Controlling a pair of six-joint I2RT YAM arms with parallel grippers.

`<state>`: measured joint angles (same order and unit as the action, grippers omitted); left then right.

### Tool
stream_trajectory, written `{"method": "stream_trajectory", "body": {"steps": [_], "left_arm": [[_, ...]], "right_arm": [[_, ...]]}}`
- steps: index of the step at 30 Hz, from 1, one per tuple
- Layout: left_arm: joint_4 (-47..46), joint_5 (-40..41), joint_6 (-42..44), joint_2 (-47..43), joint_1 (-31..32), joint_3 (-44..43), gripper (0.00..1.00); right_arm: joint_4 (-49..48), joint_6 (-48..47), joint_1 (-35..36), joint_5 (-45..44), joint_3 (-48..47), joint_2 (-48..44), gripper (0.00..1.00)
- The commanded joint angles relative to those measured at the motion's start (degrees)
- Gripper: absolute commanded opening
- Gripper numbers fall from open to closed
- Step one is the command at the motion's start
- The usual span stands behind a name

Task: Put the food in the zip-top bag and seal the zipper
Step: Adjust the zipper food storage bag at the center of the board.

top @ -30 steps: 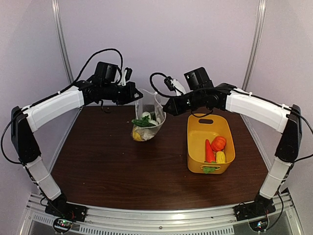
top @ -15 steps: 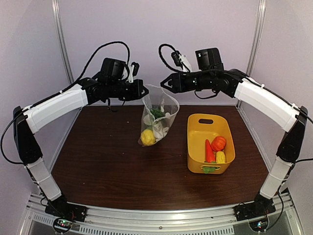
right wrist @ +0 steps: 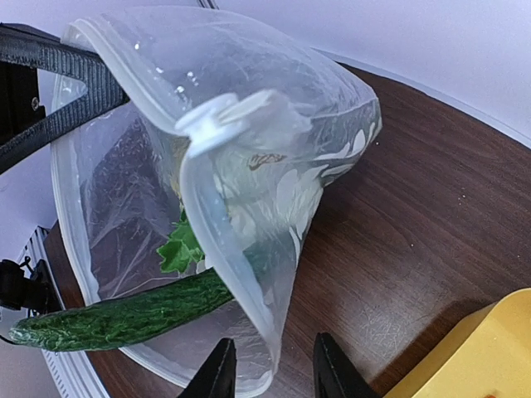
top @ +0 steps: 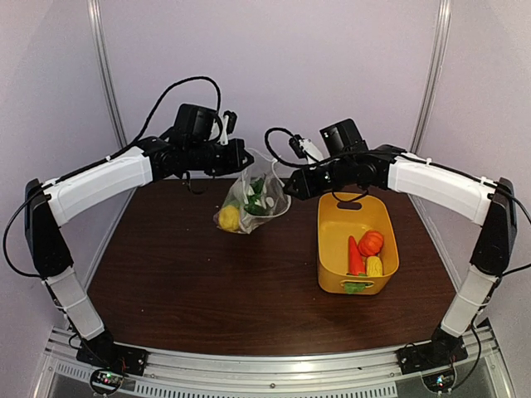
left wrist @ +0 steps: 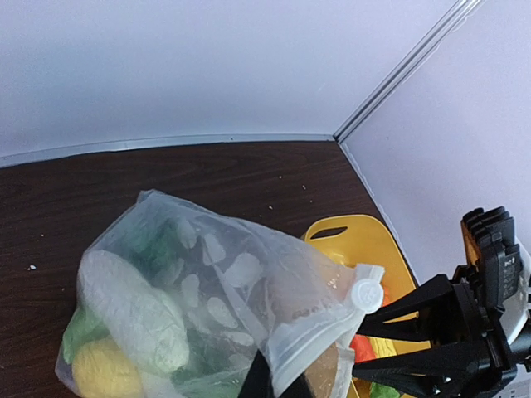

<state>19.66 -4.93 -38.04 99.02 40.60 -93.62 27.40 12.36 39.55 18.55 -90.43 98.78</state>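
Half a second ago your right arm was up high behind the zip-top bag [top: 251, 199]. Now it has come down, and your right gripper [top: 292, 186] sits just beside the bag's right side. Back then the bag hung long and straight. Now it is tipped over to the left and its bottom end has swung up higher, over the far part of the table [top: 182, 282]. The yellow piece [top: 229, 218] inside has slid to the bag's left end. Your left arm has hardly moved.

Your left gripper [top: 242, 157] is pressed together, pinching the bag's top edge by the zipper [left wrist: 319, 344]. The fingers [right wrist: 220, 369] of your right gripper are spread apart. The bag's rim lies between them, and they do not pinch it. The white slider tab [right wrist: 207, 116] sits on the rim. The bag's mouth gapes toward the right wrist camera.

The bag is printed with pale round dots.

You have one bag and one yellow basket [top: 357, 222]. In the bag you can see one yellow piece, one white piece [left wrist: 133, 311], one dark green cucumber [right wrist: 124, 319] and one leafy green piece [right wrist: 181, 249]. Four pieces lie in the basket: a long red-orange piece [top: 354, 255], a round orange piece [top: 370, 242], a small yellow lump [top: 375, 265] and a green bit [top: 355, 287]. The basket stands on the table to the right of the bag, not touching it.
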Motion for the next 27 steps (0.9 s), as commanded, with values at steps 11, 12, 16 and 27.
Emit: {"method": "stream_trajectory", "body": {"steps": [11, 12, 16, 27], "left_arm": [[-4.79, 2.60, -0.37, -2.17, 0.09, 4.18, 0.00], [-4.81, 2.59, -0.09, -2.10, 0.09, 4.17, 0.00], [-3.22, 7.51, 5.21, -1.52, 0.09, 3.53, 0.00], [3.79, 10.75, 12.49, 1.08, 1.41, -6.54, 0.00]], "right_arm": [[-0.33, 2.13, 0.35, 4.00, -3.90, 2.52, 0.00], [0.42, 1.84, 0.29, 4.32, -5.66, 3.07, 0.00], [-0.80, 1.48, 0.18, 6.01, -10.53, 2.69, 0.00], [4.18, -1.70, -1.41, 10.85, -23.36, 10.49, 0.00]]}}
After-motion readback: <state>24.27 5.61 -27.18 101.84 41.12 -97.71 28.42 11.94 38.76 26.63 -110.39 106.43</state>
